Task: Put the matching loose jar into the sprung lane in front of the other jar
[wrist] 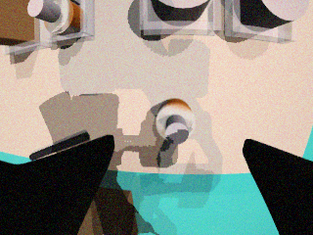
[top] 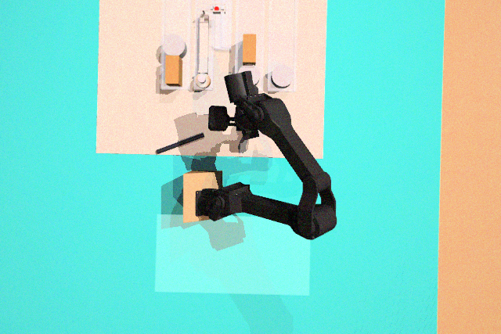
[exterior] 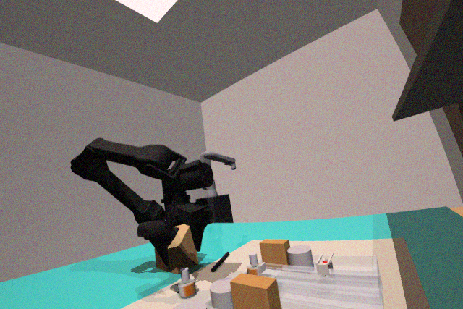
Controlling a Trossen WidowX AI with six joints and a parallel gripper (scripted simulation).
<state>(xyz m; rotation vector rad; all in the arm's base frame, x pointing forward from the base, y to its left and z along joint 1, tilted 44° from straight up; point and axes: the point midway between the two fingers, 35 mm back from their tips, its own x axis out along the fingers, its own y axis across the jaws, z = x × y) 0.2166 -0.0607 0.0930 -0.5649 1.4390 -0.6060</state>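
Note:
The loose jar (exterior: 187,289) (wrist: 168,117), with a grey neck and cap and an orange band, stands upright in front of the lanes. The arm hides it in the top view. A matching jar (top: 202,80) (exterior: 252,271) (wrist: 58,21) stands at the front end of the sprung lane (top: 197,39); a long pale strip runs back from it. My gripper (exterior: 182,259) (wrist: 179,144) is wide open and empty, pointing down, fingertips well above the loose jar. In the wrist view this jar lies between the fingers' lines. The pusher plate is not clearly visible.
Orange boxes (top: 173,70) (top: 249,49) (exterior: 274,252) and grey cylinders (top: 282,75) (exterior: 300,256) stand in neighbouring lanes. A red-marked piece (top: 216,8) is at the back. A black rod (top: 180,143) (exterior: 221,261) (wrist: 61,145) lies front left. A wooden block (top: 194,184) is under the arm's base.

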